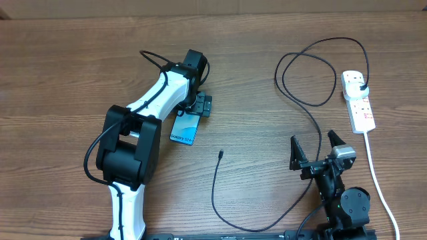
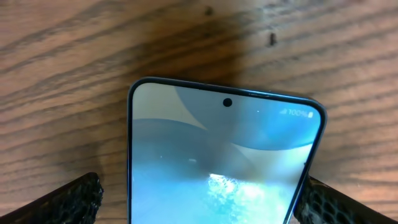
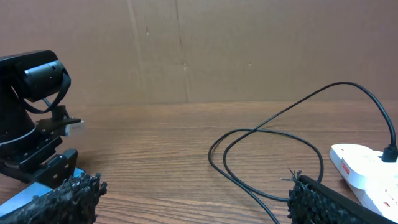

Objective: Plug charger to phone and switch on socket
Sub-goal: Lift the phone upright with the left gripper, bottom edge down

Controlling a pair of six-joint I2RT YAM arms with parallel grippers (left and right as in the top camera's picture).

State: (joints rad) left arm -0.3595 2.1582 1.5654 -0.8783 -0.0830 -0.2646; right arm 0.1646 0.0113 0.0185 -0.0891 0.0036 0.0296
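Note:
The phone lies flat on the table with its light blue screen up. My left gripper is open over its far end. In the left wrist view the phone lies between the two fingers of this gripper; the right finger is at its edge and the left finger stands apart. The charger cable loops across the table. Its connector tip lies loose, right of the phone. Its black plug sits in the socket strip. My right gripper is open and empty, near the front edge.
The strip's white cord runs down the right side past my right arm. In the right wrist view the cable loops and the strip lie ahead of the open fingers. A brown cardboard wall stands behind the table.

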